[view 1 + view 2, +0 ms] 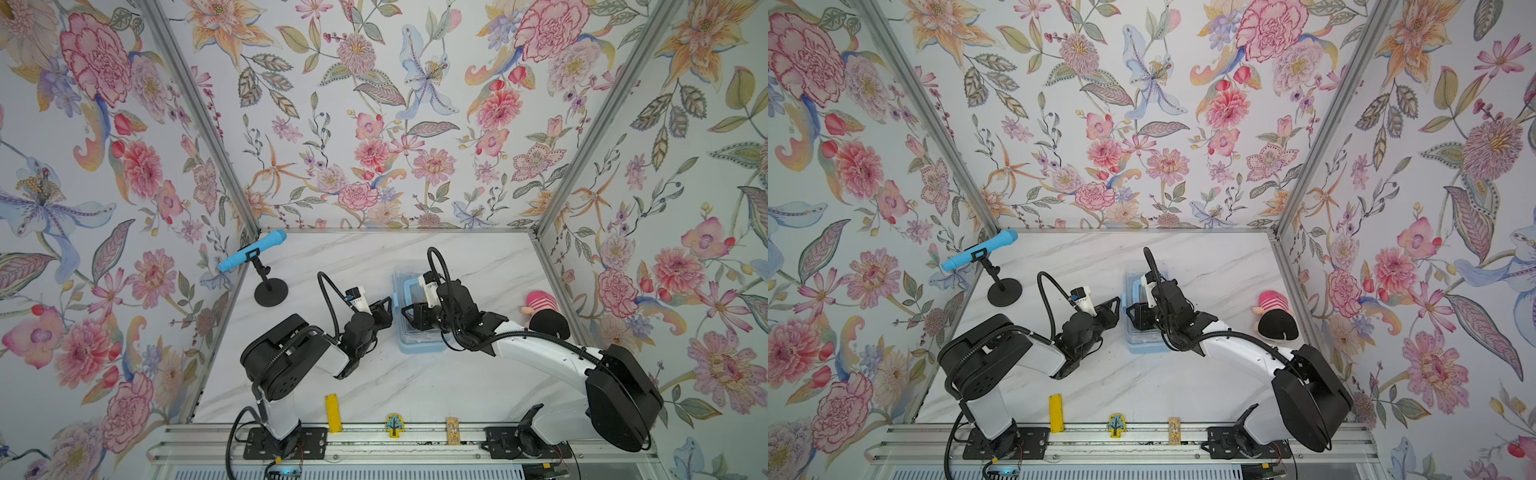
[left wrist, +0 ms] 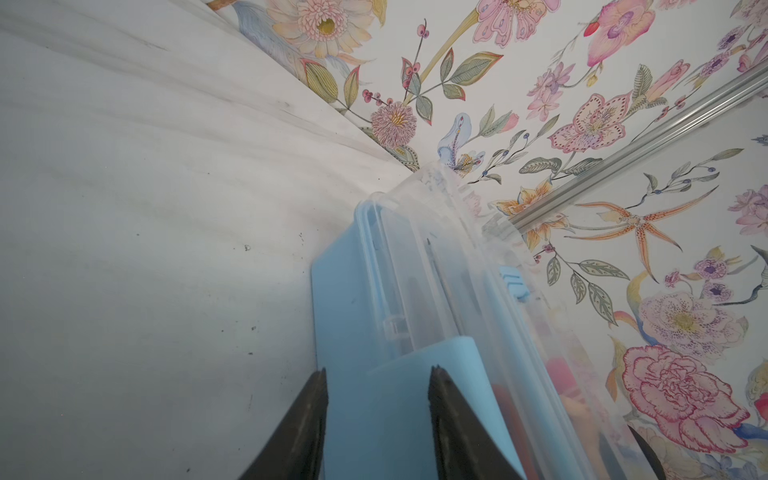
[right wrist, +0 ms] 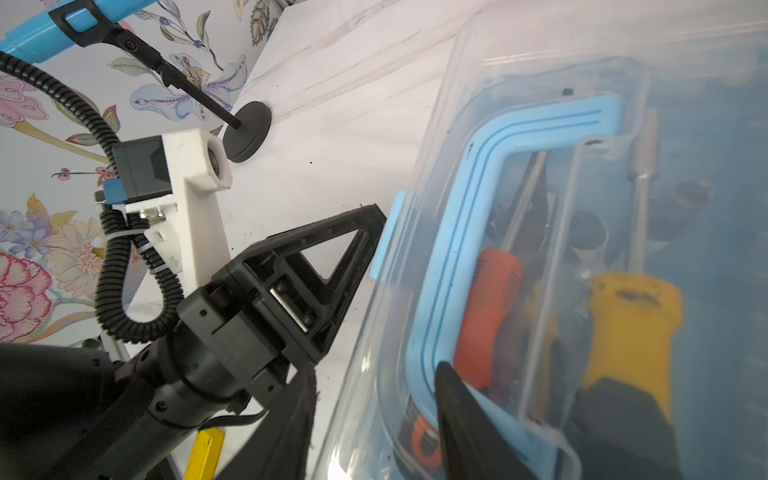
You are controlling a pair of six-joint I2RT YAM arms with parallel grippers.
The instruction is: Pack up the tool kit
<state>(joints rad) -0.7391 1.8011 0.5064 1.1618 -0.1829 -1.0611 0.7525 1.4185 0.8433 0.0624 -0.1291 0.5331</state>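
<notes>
left claw (image 2: pixel 378 370) jaws apart, straddling latch (image 2: pixel 415 357) on left side of box (image 2: pixel 345 299); right claw (image 3: pixel 376 365) over lid (image 3: pixel 519 83), can't tell if gripping

Tool kit (image 1: pixel 419 347) mid-table — microphone (image 1: pixel 253 250) to its left, doll (image 1: pixel 540 301) right.

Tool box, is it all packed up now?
Nearly. Done: the orange-handled tool and the yellow-handled tool lie inside the tool box under the clear lid. In hand: the left fingers sit either side of the blue latch, not pinching it yet; the right fingers straddle the lid's edge. Left: probably snapping that latch shut.
</notes>
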